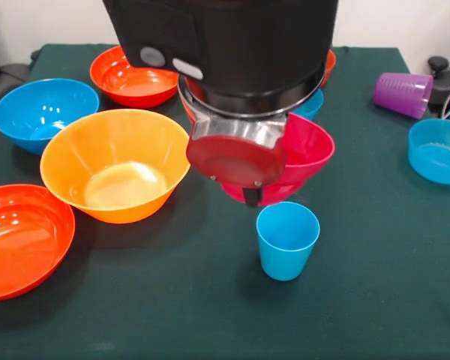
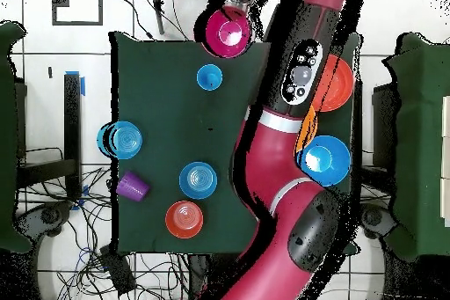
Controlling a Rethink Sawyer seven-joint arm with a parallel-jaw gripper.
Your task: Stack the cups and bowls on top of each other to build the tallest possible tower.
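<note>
Gripper [image 1: 251, 196] carries the magenta bowl [image 1: 309, 150], clenched on its rim by the look of it, though the fingers are mostly hidden behind the wrist. The bowl hangs mouth-up, slightly tilted, just above and in front of the light blue cup [image 1: 287, 240]. The cup stands upright, mouth up, long axis vertical, at 6 o'clock of the bowl; probably the tower base. The purple cup [image 1: 403, 94] lies on its side at 2 o'clock, mouth toward 3 o'clock. The yellow-orange bowl [image 1: 114, 165] sits at 9 o'clock.

Dark green tablecloth [image 1: 375, 300] covers the table (tangled cables [image 2: 97, 257] lie alongside)
</note>
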